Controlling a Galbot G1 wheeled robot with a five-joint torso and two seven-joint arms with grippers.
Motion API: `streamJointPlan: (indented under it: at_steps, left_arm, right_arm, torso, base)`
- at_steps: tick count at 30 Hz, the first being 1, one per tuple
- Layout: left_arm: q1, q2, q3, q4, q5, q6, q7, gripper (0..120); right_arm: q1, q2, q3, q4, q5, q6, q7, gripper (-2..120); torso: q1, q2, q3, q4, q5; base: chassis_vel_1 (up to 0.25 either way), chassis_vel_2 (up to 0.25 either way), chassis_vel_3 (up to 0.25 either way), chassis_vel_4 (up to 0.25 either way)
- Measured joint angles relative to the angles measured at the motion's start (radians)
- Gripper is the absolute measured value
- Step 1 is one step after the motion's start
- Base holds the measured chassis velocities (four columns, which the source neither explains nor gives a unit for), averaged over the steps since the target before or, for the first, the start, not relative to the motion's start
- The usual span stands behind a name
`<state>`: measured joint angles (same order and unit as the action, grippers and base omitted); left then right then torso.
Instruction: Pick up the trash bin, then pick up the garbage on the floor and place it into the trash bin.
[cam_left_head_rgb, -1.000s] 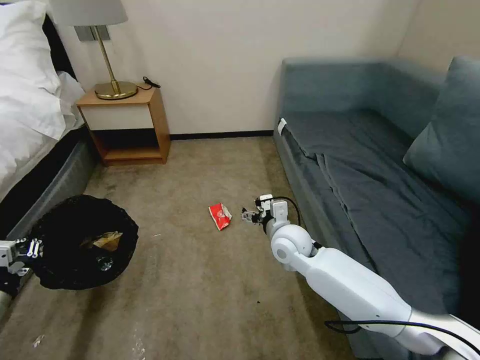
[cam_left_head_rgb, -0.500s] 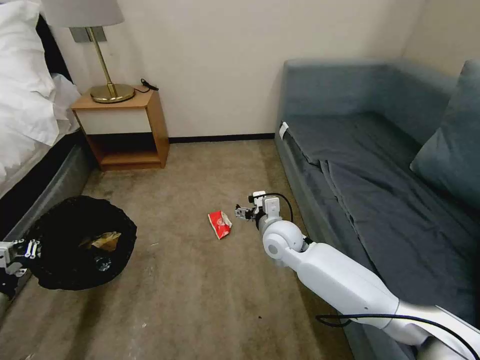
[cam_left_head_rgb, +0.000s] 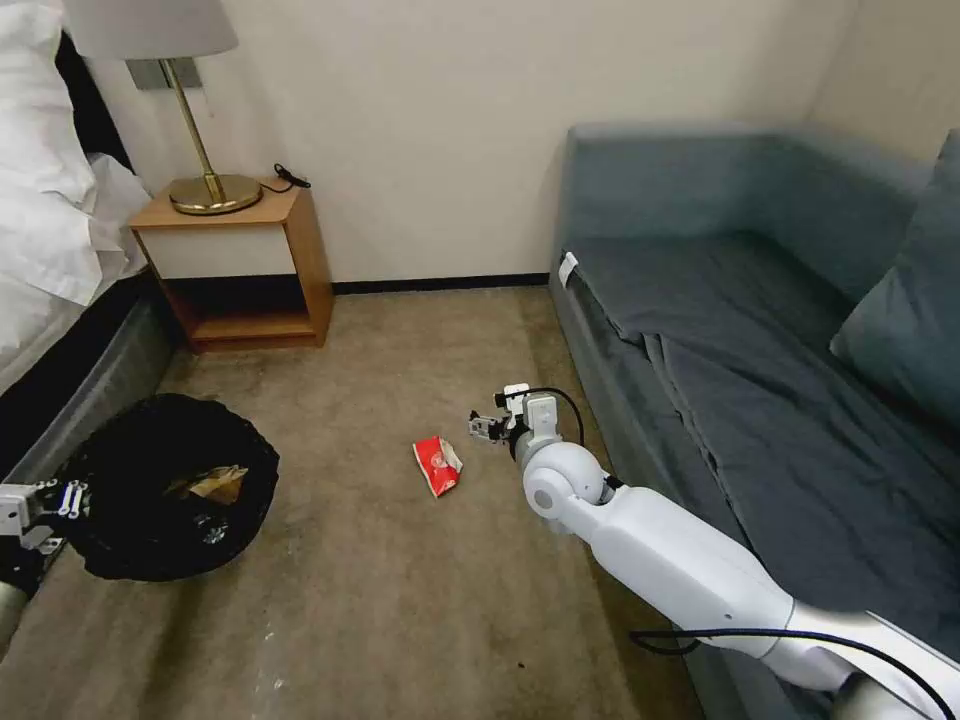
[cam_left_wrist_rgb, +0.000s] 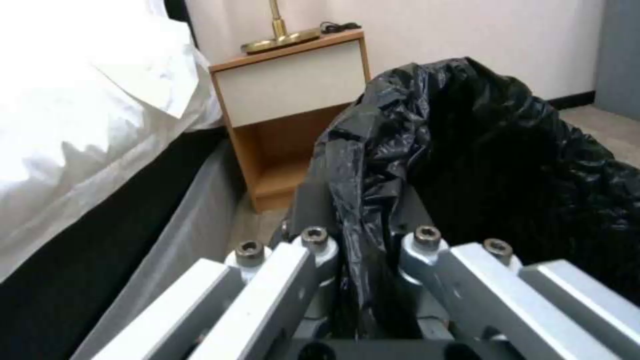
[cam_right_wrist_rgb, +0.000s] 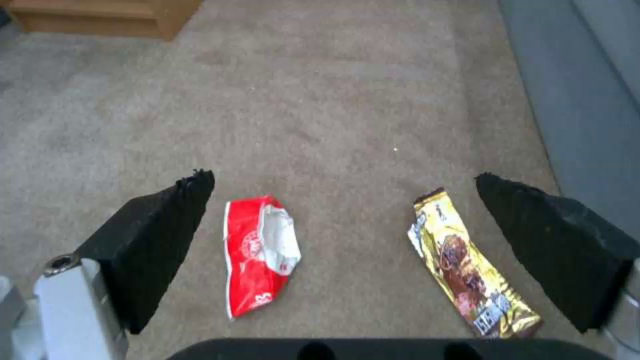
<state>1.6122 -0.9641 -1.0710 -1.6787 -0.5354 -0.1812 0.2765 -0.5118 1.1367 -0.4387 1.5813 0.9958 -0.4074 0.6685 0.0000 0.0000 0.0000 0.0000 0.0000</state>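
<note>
The trash bin, lined with a crinkled black bag, hangs low at the left beside the bed. My left gripper is shut on its rim, and the left wrist view shows the bag's edge pinched between the fingers. Crumpled brown paper lies inside the bin. A red snack packet lies on the carpet mid-floor. My right gripper hovers open just right of and beyond it. In the right wrist view the red packet and a yellow-brown wrapper lie on the carpet between the spread fingers.
A wooden nightstand with a brass lamp stands at the back left wall. The bed runs along the left. A blue-grey sofa lines the right, close to my right arm. Open carpet lies in front.
The head view has shifted a little, so the camera moved. My right gripper has edged left, now closer beside and slightly beyond the red packet. The left gripper still holds the bin.
</note>
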Motion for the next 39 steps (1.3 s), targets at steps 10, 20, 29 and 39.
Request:
streamJointPlan:
  at_steps: [10, 20, 29, 39]
  left_arm:
    - [0.012, -0.013, -0.002, 0.002, 0.004, -0.014, 0.005, 7]
    - [0.016, -0.022, -0.001, -0.006, 0.006, -0.015, 0.009, 7]
    - [0.028, -0.017, -0.016, -0.005, 0.000, -0.018, 0.010, 7]
    - [0.046, -0.015, -0.027, -0.021, -0.025, -0.018, 0.010, 7]
  right_arm:
    - [-0.010, 0.008, -0.002, 0.000, -0.007, 0.005, -0.007, 100]
    - [-0.016, 0.013, -0.006, -0.006, -0.016, 0.006, -0.010, 100]
    - [-0.014, 0.020, -0.011, -0.009, -0.016, 0.006, -0.011, 100]
    - [-0.019, 0.035, -0.011, -0.012, -0.020, 0.006, -0.011, 100]
  torso:
    - [0.000, 0.000, 0.000, -0.0001, 0.0000]
    - [0.000, 0.000, 0.000, -0.0001, -0.0001]
    - [0.000, 0.000, 0.000, 0.0001, 0.0000]
    - [0.000, 0.000, 0.000, 0.0000, 0.0000]
  base:
    - [-0.083, 0.075, 0.080, -0.079]
    - [-0.081, 0.082, 0.079, -0.075]
    - [-0.086, 0.087, 0.090, -0.089]
    - [-0.088, 0.089, 0.086, -0.084]
